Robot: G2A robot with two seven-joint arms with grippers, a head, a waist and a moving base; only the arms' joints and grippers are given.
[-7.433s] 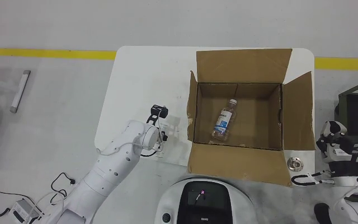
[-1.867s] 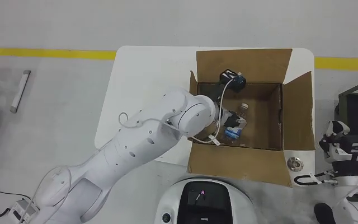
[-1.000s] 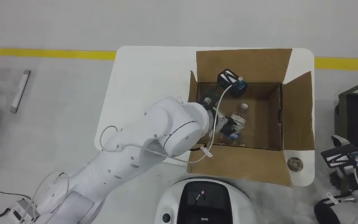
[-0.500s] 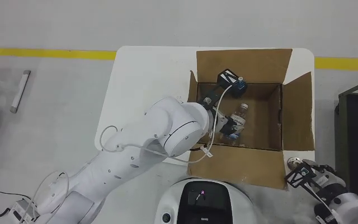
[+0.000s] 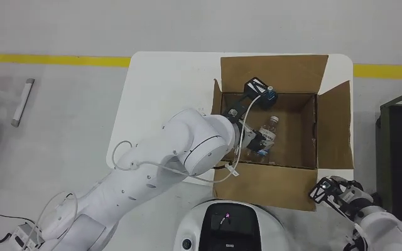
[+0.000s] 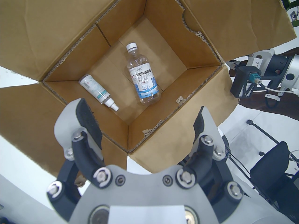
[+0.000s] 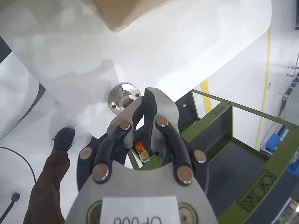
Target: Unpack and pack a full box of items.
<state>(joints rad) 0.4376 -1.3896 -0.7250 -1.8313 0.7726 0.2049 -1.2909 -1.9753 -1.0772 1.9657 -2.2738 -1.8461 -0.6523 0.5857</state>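
The left gripper (image 6: 141,110) is held spread and empty above the open box (image 6: 163,12), judged to be lined up for a reach inside. Beneath it, on the box floor, a clear bottle (image 6: 143,80) and a small spray bottle (image 6: 97,92) are laid flat, apart. The right gripper (image 7: 144,97) is pressed together just beside a metal disc (image 7: 118,95) on the table (image 7: 186,36).

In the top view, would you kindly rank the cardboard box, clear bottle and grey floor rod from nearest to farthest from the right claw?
1. Cardboard box: its front flap, right beside the right claw.
2. Clear bottle: lying inside the box.
3. Grey rod: on the floor, far left.
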